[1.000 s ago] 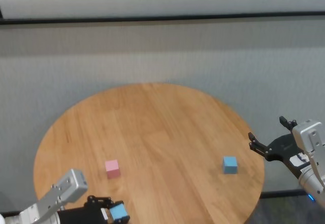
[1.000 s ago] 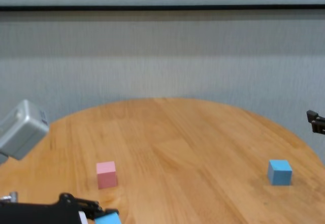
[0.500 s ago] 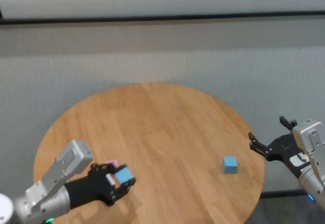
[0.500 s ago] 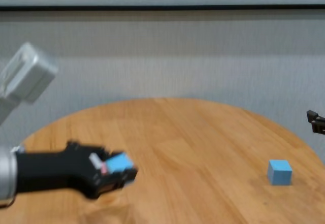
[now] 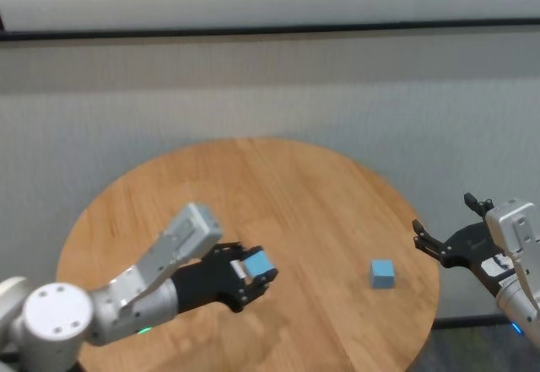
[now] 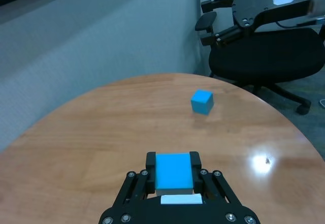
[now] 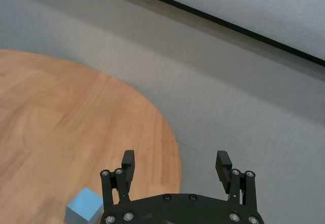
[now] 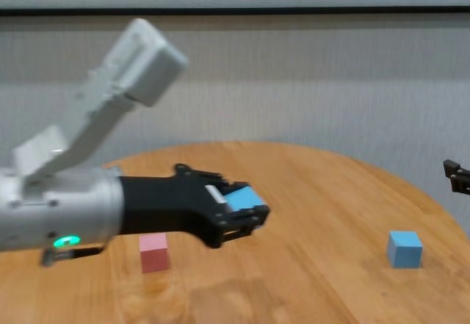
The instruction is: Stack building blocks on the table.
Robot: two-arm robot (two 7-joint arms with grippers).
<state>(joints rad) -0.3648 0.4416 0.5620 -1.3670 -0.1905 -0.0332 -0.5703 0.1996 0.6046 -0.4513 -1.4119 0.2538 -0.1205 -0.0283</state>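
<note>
Left hand (image 5: 251,272) clamped on light blue block (image 5: 259,263) above table (image 5: 337,186); right hand (image 5: 447,230) wide open, empty.

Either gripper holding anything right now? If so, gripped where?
The left gripper holds a light blue block between its fingers, pinched on two opposite side faces, above the table. The right gripper is open and empty, off the table's right edge.

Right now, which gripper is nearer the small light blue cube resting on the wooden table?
Right. The right gripper hangs open just beyond the table's edge beside the resting cube; the left gripper holds another blue cube mid-table.
</note>
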